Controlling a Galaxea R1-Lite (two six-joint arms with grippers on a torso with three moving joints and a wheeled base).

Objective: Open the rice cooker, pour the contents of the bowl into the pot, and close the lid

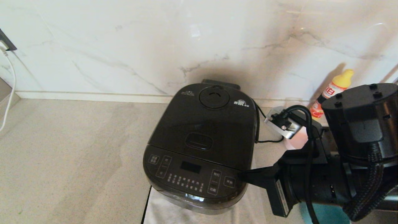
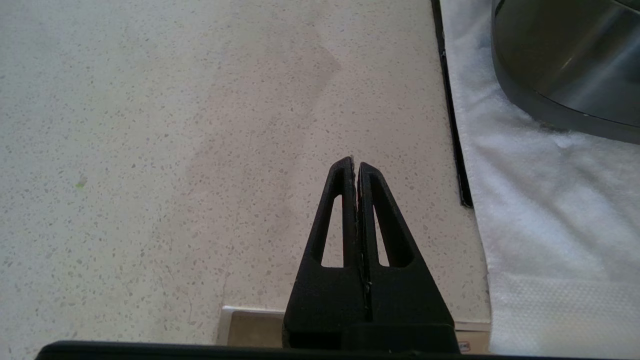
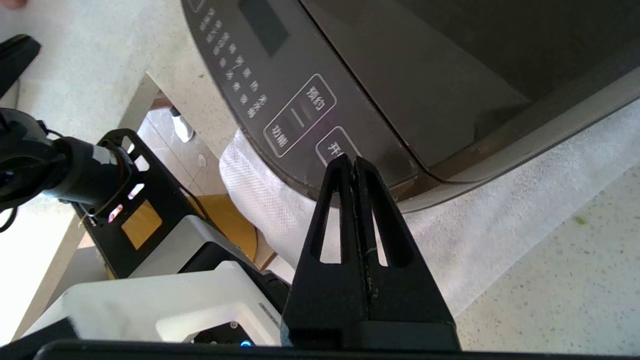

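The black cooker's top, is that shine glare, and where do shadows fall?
Head view: the lid mirrors pale light, a bright streak runs along the cooker's front edge, and a dark shadow falls on the wall behind. Right wrist view: the panel shows soft sheen.

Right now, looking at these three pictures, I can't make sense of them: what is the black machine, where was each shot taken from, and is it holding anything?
It is a two-armed robot at a kitchen counter. The wide picture comes from a camera on its head, looking down. The other two come from cameras on its wrists, just behind the fingers.

The big black box is a rice cooker, standing on a white cloth, its lid closed. A pale-pink bowl sits to its right, mostly hidden by the arm, near a yellow-capped bottle.

The right gripper is shut and empty, its tip at the cooker's front button panel. The left gripper, also shut and empty, hangs over bare counter.
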